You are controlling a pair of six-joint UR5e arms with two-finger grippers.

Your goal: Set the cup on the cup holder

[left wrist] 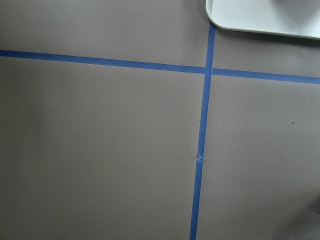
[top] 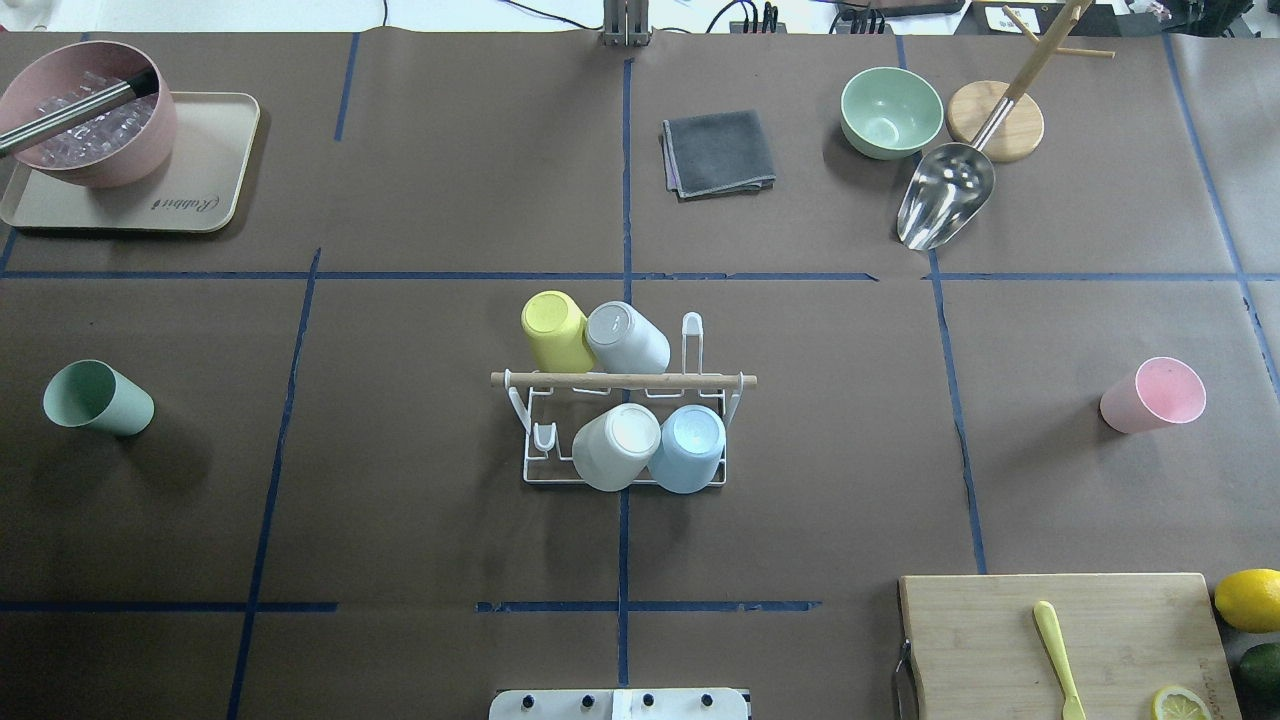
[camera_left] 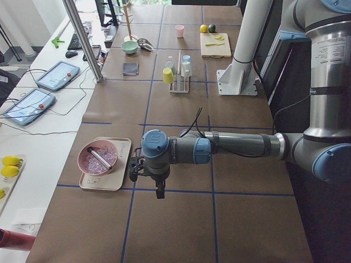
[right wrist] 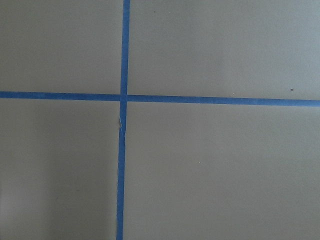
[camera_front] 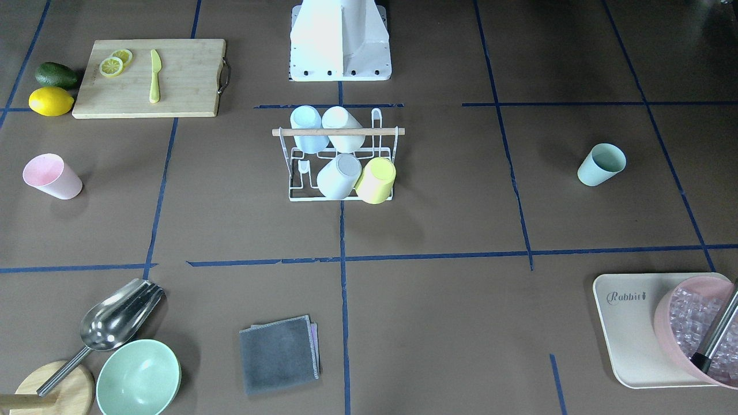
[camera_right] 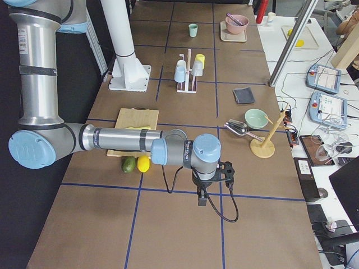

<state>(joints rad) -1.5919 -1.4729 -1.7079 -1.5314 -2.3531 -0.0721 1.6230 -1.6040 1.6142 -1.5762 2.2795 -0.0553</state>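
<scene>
The cup holder [top: 700, 380], a white wire rack with a wooden rod, stands mid-table and also shows in the front view [camera_front: 380, 131]. Several cups hang on its prongs: yellow, grey, white and light blue. A green cup [top: 97, 397] stands upright on the table at the robot's left and a pink cup [top: 1153, 394] at its right. My left gripper [camera_left: 159, 192] hangs beyond the table's left end area, near the tray. My right gripper [camera_right: 202, 200] hangs past the cutting board. Both show only in side views, so I cannot tell whether they are open or shut.
A pink bowl of ice [top: 88, 115] with tongs sits on a beige tray [top: 205, 190]. A grey cloth [top: 717, 152], a green bowl [top: 890, 110], a metal scoop [top: 945, 205] and a cutting board [top: 1000, 640] with a lemon [top: 1248, 598] lie around.
</scene>
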